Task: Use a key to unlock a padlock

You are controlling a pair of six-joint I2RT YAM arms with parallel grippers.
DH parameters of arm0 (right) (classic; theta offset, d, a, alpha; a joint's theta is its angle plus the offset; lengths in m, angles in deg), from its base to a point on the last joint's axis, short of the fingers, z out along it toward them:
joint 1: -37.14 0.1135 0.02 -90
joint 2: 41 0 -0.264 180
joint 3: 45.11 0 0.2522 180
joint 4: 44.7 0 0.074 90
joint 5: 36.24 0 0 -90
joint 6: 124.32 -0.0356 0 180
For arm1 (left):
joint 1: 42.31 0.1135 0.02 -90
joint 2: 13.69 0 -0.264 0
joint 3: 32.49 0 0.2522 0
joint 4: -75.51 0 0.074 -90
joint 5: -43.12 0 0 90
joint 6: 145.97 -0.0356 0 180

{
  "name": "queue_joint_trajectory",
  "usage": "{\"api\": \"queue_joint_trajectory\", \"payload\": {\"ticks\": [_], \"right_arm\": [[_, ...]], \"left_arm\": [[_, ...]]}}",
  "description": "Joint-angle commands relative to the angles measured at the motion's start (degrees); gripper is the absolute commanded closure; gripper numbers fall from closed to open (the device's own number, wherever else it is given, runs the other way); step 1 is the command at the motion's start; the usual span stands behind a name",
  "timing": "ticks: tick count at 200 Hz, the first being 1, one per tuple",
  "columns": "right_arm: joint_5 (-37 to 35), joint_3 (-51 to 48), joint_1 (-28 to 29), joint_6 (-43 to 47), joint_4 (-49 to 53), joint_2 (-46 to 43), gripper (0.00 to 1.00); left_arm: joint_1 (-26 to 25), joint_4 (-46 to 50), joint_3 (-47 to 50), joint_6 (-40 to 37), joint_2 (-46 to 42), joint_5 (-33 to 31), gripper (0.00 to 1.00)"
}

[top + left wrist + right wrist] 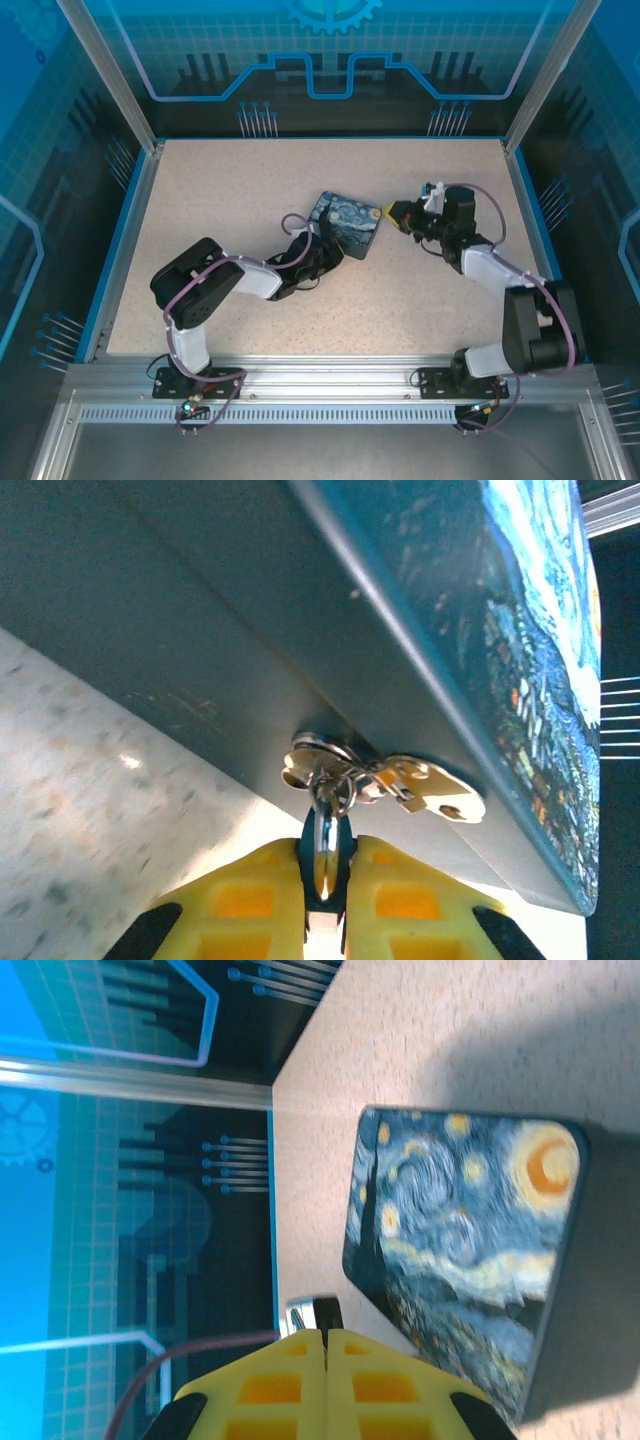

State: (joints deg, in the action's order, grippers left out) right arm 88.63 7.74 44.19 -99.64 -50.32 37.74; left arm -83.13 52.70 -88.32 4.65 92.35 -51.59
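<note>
Showing the left gripper [328,852] closed narrowly on the padlock [321,832], its small body held edge-on between the yellow fingers [250,900]. The padlock's far end reaches the box's clasp, a small rounded metal piece. The clasp sits against the grey side wall of the printed box [200,610], low near the speckled table [90,810]. Whether a key sits in the padlock's keyhole cannot be told. A wire loop, the padlock's shackle, hooks through the clasp. A brass-coloured tab [440,792] with a hole lies just beside them along the wall. In the overhead view the box rests mid-table, askew to the table's edges, between the two arms. The right gripper [324,1338] hangs just beside the box's right edge, its fingers pressed together with no gap. A small bright-and-dark bit shows at their tips, but what it is cannot be told.
</note>
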Motion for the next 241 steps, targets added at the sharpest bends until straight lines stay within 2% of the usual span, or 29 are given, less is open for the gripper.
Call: {"api": "queue_joint_trajectory", "payload": {"ticks": [1, 49, 80, 111, 145, 172, 241], "right_arm": [[-0.7, -5.2, 2.5, 0.5, 5.6, -7.7, 1.0], [-4.4, -15.4, 7.4, -2.0, 10.1, -22.6, 1.0], [-5.0, -18.3, 7.9, -3.6, 11.4, -26.8, 1.0], [-4.5, -19.3, 8.0, -6.0, 8.9, -26.1, 1.0], [-4.5, -19.5, 8.1, -9.1, 4.9, -23.1, 1.0], [-4.8, -18.7, 8.3, -10.0, 2.0, -20.9, 1.0], [-8.0, -17.8, 9.5, -11.0, -0.2, -18.6, 1.0]], "left_arm": [[0.4, -0.4, 3.5, 4.2, -2.4, 2.5, 1.0], [0.3, -4.4, 5.0, 4.8, -6.7, 8.6, 1.0], [0.5, -8.0, 4.5, 4.0, -7.5, 13.7, 1.0], [0.4, -13.4, 4.6, 5.5, -6.3, 14.9, 1.0], [0.5, -25.8, 6.0, 11.4, -2.4, 13.6, 1.0], [0.4, -32.1, 6.2, 15.5, 0.5, 12.2, 1.0], [-0.1, -34.8, 7.3, 20.4, -0.1, 7.5, 1.0]]}}
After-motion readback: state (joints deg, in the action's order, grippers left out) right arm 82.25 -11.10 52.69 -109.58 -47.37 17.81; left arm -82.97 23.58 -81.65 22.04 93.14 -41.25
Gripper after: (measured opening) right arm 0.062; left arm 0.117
